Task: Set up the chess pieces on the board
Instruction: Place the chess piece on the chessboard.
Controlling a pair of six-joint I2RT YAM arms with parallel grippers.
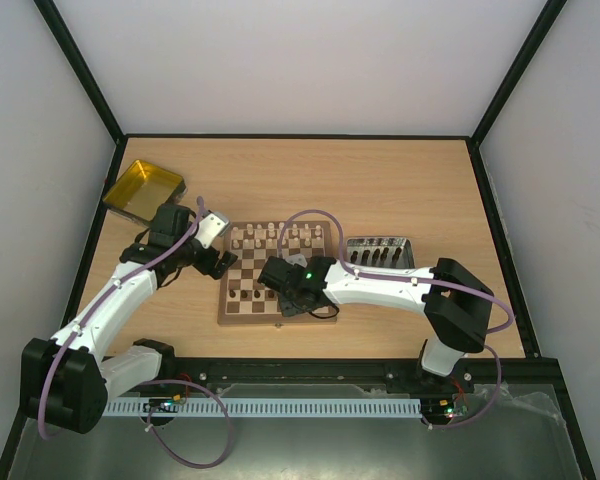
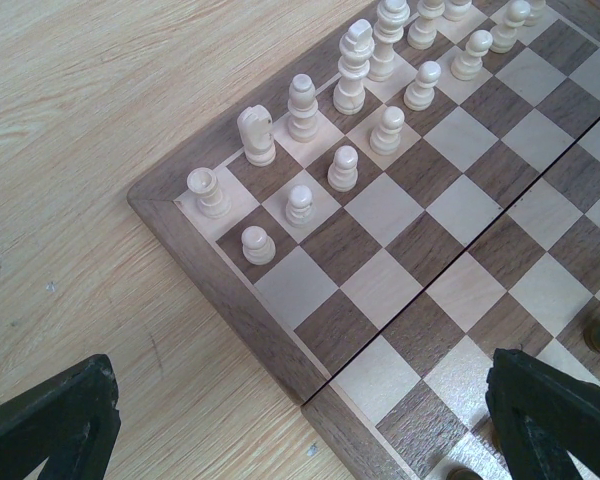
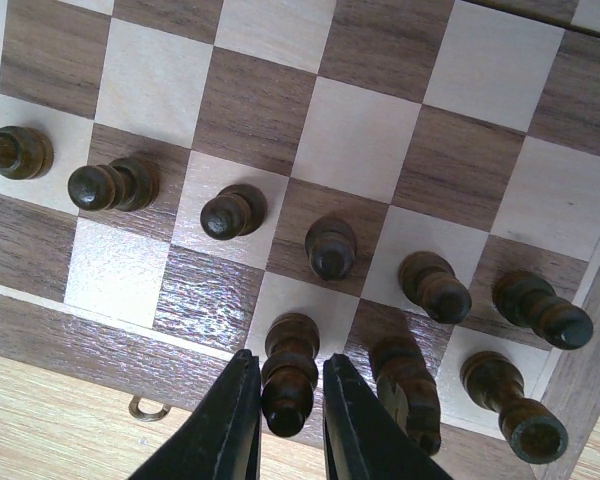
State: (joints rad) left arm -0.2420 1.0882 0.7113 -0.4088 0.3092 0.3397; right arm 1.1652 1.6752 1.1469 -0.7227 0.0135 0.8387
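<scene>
The right claw (image 3: 287,362) pinches a dark chess piece (image 3: 288,385) by the near edge of the board (image 3: 360,130). Stand it straight, let go slowly, then lift up. The left claw (image 2: 302,365) is wide open.

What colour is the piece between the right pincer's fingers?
The piece is dark brown, clearest in the right wrist view.

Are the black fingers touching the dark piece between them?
Cannot tell. Right wrist view: right gripper flanks the dark piece closely, neither contact nor gap plain.
</scene>
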